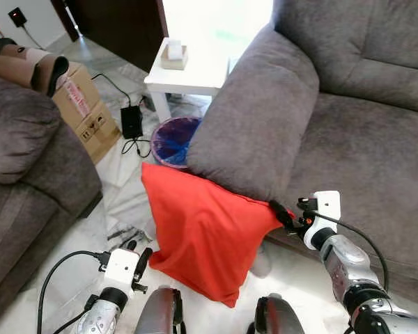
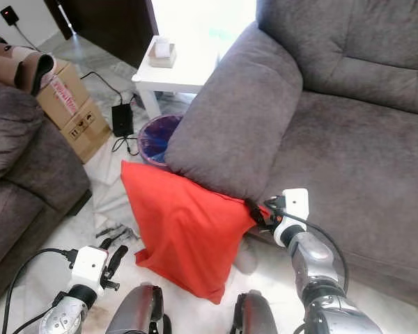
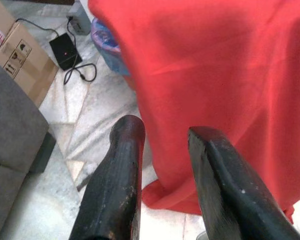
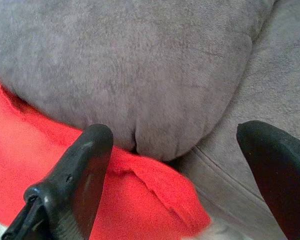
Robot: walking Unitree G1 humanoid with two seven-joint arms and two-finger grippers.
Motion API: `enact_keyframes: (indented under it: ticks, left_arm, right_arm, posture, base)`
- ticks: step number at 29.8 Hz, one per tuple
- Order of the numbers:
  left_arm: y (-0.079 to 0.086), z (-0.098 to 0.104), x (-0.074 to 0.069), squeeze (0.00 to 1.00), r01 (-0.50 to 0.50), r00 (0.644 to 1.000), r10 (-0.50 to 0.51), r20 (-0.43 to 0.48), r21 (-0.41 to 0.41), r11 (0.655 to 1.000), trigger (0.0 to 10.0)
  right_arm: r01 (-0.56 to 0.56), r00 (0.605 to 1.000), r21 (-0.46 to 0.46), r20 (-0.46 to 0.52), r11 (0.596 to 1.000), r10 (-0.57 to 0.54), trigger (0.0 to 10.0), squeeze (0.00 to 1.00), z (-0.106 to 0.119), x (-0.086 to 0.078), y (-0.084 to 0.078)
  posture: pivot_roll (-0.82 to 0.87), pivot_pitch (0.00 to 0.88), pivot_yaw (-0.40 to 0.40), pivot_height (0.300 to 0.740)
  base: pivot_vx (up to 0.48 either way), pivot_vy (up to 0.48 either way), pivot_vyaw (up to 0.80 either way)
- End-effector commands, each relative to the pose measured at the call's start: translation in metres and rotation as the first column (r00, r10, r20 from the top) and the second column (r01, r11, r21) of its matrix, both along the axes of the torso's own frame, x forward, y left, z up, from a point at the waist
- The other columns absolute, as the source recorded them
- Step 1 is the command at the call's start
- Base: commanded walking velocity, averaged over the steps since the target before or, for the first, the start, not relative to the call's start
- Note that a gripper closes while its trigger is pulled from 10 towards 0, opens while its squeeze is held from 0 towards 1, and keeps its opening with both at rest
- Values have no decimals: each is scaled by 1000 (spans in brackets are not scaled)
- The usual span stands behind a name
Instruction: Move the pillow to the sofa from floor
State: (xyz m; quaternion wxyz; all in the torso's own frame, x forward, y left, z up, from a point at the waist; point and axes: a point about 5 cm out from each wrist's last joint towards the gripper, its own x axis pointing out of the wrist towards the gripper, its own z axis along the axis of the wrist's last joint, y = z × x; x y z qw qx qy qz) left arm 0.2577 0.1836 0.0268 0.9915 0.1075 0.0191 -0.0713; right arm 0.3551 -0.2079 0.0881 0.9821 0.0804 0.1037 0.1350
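Observation:
A red pillow [image 1: 202, 233] stands tilted on the floor, its top leaning against the grey sofa's armrest [image 1: 258, 118]. The sofa seat [image 1: 366, 146] lies to the right. My right gripper [image 1: 281, 213] is open at the pillow's right corner, just under the armrest. In the right wrist view its fingers [image 4: 80, 170] stand wide apart with that red corner [image 4: 155, 195] between them, not clamped. My left gripper [image 1: 136, 256] is low at the pillow's left side, open, with nothing held. Its fingers [image 3: 125, 160] point at the pillow's lower edge [image 3: 225, 85].
A blue bin [image 1: 173, 139] stands behind the pillow beside a white side table [image 1: 188, 69]. A cardboard box [image 1: 87, 111] and a black power adapter [image 1: 131, 122] with its cable lie on the marble floor. A second grey sofa [image 1: 28, 160] is at left.

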Motion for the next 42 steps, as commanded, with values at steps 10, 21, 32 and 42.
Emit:
enact_keyframes:
  ticks: [10, 21, 32, 42]
  left_arm:
    - [3, -6, -13, 0, 17, 999, -16, -49, 5, 1000, 10000]
    - [2, -3, -9, 0, 30, 998, -29, -51, 13, 999, 10000]
    - [3, -1, -8, 0, 32, 998, -31, -55, 17, 999, 10000]
    - [-1, -1, -8, 0, 45, 997, -44, -61, 16, 999, 10000]
  right_arm:
    - [-128, 991, 36, -45, 991, 129, 10000, 0, -15, -8, 20]
    - [-286, 958, -210, -77, 935, 276, 10000, 0, -22, -15, 27]
    - [-348, 937, -238, -99, 907, 334, 10000, 0, -15, -13, 18]
    - [-449, 890, -240, -209, 861, 406, 10000, 0, -41, -28, 36]
  posture:
    - [226, 330, 95, 632]
    - [221, 321, 103, 632]
    - [216, 318, 105, 632]
    - [219, 316, 105, 632]
  base:
    - [0, 0, 0]
    - [0, 0, 0]
    - [0, 0, 0]
    - [0, 0, 0]
